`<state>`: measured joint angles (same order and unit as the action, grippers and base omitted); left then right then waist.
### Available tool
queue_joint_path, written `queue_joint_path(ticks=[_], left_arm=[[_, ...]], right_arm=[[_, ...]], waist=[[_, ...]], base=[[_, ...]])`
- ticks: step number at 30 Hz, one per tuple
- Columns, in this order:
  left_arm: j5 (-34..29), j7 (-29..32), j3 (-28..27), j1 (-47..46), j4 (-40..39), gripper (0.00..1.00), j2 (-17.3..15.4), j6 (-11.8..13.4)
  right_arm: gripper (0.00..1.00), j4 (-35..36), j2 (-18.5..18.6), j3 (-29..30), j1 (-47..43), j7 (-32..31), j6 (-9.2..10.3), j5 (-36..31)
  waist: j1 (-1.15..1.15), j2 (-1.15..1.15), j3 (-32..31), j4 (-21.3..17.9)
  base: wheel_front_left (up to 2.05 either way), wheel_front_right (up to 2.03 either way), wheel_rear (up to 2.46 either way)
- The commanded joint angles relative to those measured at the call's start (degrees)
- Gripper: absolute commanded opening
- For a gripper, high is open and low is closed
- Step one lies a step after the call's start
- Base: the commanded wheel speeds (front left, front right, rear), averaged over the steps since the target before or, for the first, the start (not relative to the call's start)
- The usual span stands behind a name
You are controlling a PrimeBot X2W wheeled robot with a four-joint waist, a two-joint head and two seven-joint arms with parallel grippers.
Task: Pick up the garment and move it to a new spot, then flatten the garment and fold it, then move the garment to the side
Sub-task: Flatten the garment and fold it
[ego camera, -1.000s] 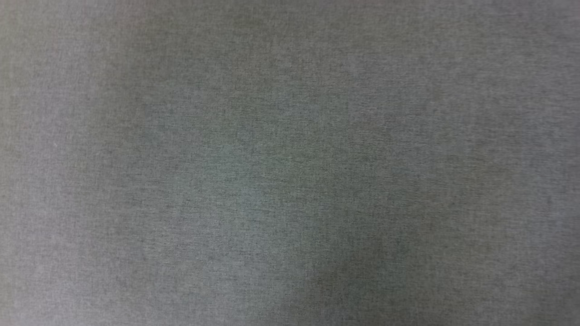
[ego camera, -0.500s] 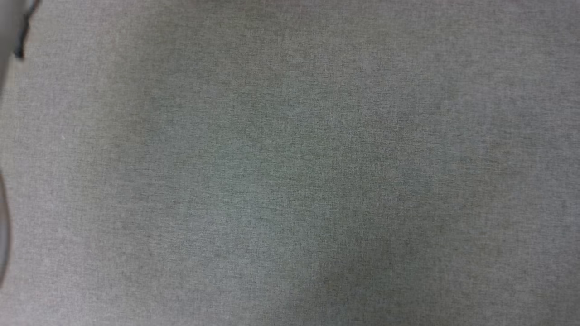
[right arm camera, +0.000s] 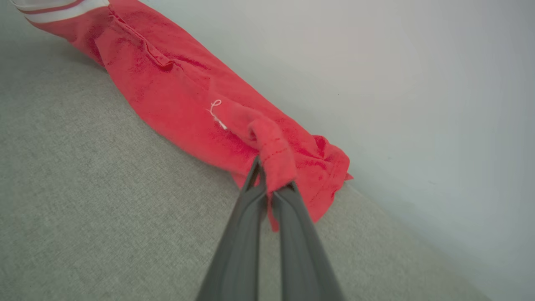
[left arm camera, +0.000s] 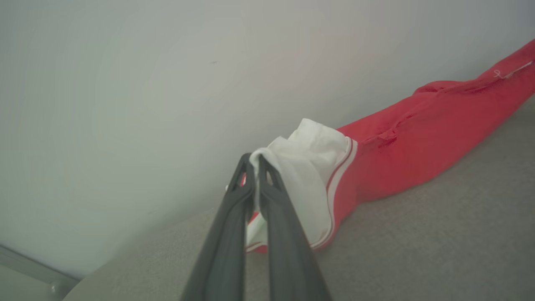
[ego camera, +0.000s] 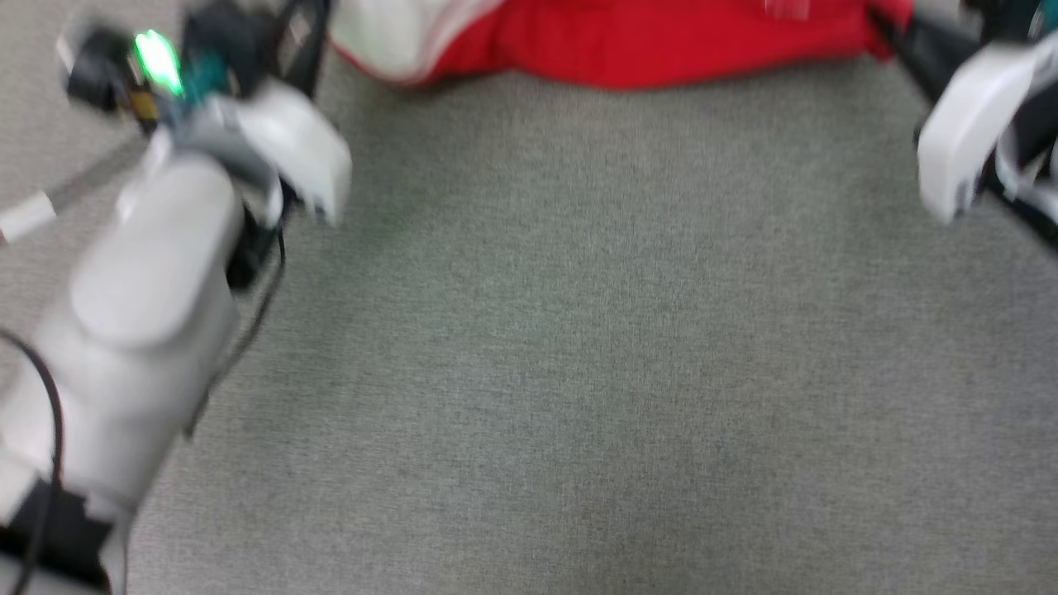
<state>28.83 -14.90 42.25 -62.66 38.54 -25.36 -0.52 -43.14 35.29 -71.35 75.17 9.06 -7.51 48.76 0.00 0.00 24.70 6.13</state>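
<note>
The garment (ego camera: 628, 41), red with a white sleeve, hangs stretched in a long bunched strip above the grey surface. In the left wrist view my left gripper (left arm camera: 253, 161) is shut on the garment's (left arm camera: 418, 138) white sleeve end. My right gripper (right arm camera: 269, 167) is shut on a red hem corner at the other end of the garment (right arm camera: 179, 92), which hangs slightly lifted between the two. In the head view my pale left arm (ego camera: 149, 273) is at the left and my right arm (ego camera: 967, 140) at the upper right, both blurred.
A grey fabric surface (ego camera: 579, 330) spreads wide between my arms and toward me. A pale wall (left arm camera: 125, 83) rises directly behind the garment. A metal rail (left arm camera: 37, 271) shows at the surface's left edge.
The head camera has moved: earlier it showed bare grey surface, and now both arms and the garment's red strip are in it. The picture is blurred with motion.
</note>
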Motion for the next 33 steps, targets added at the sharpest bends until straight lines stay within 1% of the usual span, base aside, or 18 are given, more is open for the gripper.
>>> queue_joint_path(ticks=[1,5,7,11,12,16,18,25,28,33], left_arm=[[0.1,-0.4,-0.7,2.3,-1.0,0.0,-0.6,0.5],[0.9,-0.4,-1.8,13.9,-5.3,0.0,-1.5,1.2],[0.9,-0.4,-1.2,19.4,-6.7,0.0,-2.5,1.0],[2.1,-0.4,-1.5,29.5,-10.0,0.0,-4.1,2.0],[2.6,-0.3,-1.2,32.0,-10.5,0.0,-4.6,1.9],[4.5,0.3,-0.8,40.6,-13.6,0.0,-6.9,3.3],[4.1,1.9,1.0,44.2,-15.7,0.0,-7.7,3.4],[4.8,6.2,4.4,54.0,-21.9,0.0,-12.1,4.9],[6.3,7.2,4.2,58.3,-24.8,0.0,-14.3,6.5],[8.7,8.9,4.7,65.1,-30.0,0.0,-16.4,8.7]], right_arm=[[0.0,0.6,0.7,-0.4,-2.6,0.2,0.04,0.6],[0.0,3.1,2.7,-1.1,-10.1,0.1,0.05,1.8],[0.0,3.9,3.5,-1.4,-13.9,0.2,0.04,2.3],[0.0,5.5,4.8,-1.7,-20.6,0.3,0.04,4.4],[0.0,6.0,5.1,-1.7,-22.1,0.1,0.04,4.7],[0.0,8.1,6.2,-2.0,-28.3,-0.9,0.04,3.7],[0.0,8.9,7.4,-1.9,-31.2,-0.5,0.04,4.6],[0.0,13.3,11.6,-1.3,-42.7,-0.3,0.05,8.0],[0.0,15.3,13.0,-0.8,-47.3,-0.7,0.05,9.1],[0.0,17.4,14.5,1.0,-54.1,-1.2,0.05,10.5]], waist=[[0.0,0.0,-2.5,0.3],[0.0,0.0,-6.4,0.4],[0.0,0.0,-8.4,0.4],[0.0,0.0,-12.5,0.2],[0.0,0.0,-13.5,0.2],[0.0,0.0,-17.0,-0.6],[0.0,0.0,-18.7,-0.2],[0.0,0.0,-24.7,0.2],[0.0,0.0,-26.4,-0.4],[0.0,0.0,-28.2,-0.7]], base=[[0.0,0.0,0.0],[0.0,0.0,0.0],[0.0,0.0,0.0],[0.0,0.0,0.0],[0.0,0.0,0.0],[0.0,0.0,0.0],[0.0,0.0,0.0],[0.0,0.0,0.0],[0.0,0.0,0.0],[0.0,0.0,0.0]])
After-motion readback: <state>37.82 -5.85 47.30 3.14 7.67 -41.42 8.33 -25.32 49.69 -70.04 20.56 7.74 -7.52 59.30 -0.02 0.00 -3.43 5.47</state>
